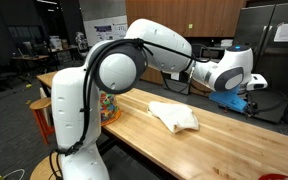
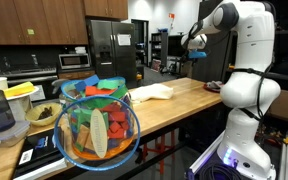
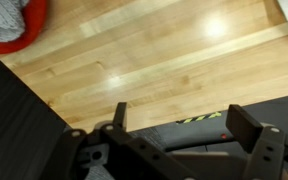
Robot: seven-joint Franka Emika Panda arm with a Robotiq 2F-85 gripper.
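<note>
At the left you are looking at a colourful basket sitting on the wooden table behind the arm's base, and in the middle of the boards the cream cloth is lying crumpled and untouched. Further right you are hanging the gripper by the table's far edge, well apart from the cloth. In the wrist view its fingers are standing wide apart and gripping nothing, with bare wood and the table's edge showing between them.
</note>
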